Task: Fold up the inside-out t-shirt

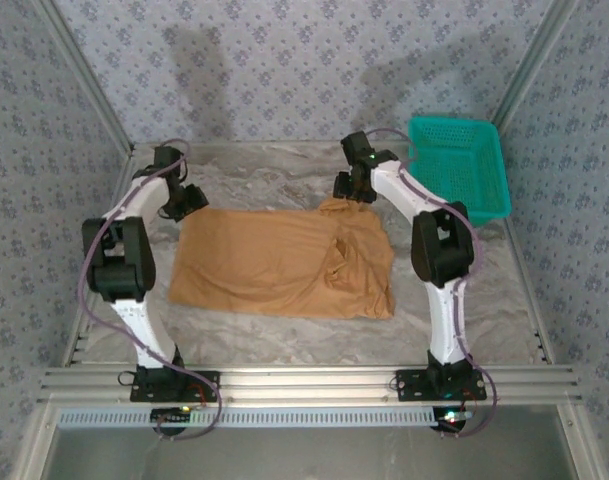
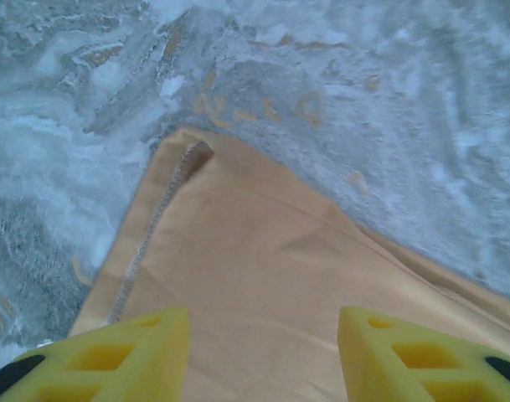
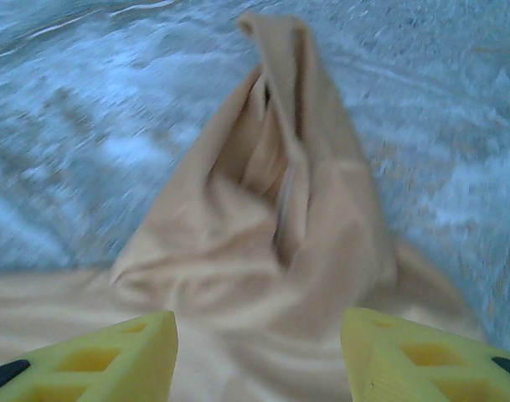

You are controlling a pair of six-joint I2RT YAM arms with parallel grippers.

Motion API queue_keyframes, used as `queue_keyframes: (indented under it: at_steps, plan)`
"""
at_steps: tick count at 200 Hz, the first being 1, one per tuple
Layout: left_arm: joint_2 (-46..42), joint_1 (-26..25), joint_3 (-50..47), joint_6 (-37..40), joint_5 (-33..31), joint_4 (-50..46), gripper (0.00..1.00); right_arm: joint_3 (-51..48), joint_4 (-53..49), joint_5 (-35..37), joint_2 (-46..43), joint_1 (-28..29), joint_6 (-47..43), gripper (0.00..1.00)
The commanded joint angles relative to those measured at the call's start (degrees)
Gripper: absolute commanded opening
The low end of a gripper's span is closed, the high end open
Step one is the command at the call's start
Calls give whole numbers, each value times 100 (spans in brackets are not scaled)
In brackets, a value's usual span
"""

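The tan inside-out t-shirt (image 1: 284, 262) lies folded into a rough rectangle in the middle of the table, smooth on the left and bunched into creases on the right. My left gripper (image 1: 189, 200) hovers at its far left corner. In the left wrist view that corner of the shirt (image 2: 263, 251) lies flat with a stitched hem, and the yellow fingers (image 2: 129, 352) stand apart above it, open and empty. My right gripper (image 1: 352, 188) hangs over the far right corner. There a puckered peak of cloth (image 3: 280, 176) stands up ahead of the open, empty yellow fingers (image 3: 405, 356).
A teal plastic basket (image 1: 458, 165) sits at the back right of the table. The table has a marble-patterned grey-white top (image 1: 274, 175). Slanted frame posts and patterned walls close in both sides and the back.
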Motion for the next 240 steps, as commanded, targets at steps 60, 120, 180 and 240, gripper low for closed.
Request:
queue_keyframes:
  at_steps: [60, 120, 180, 240]
  plan:
    - [1180, 70, 1417, 435, -617, -852, 52, 2400, -500, -186, 2105, -315, -362, 57]
    - [1796, 91, 1888, 456, -589, -927, 41, 2597, -143, -616, 2309, -498, -184, 62]
    - [1855, 168, 1883, 431, -529, -859, 6, 3428, -321, -1242, 2830, -607, -181, 18]
    - [979, 131, 1619, 400, -440, -783, 0, 2644, -351, -1279, 1300, -655, -344, 0]
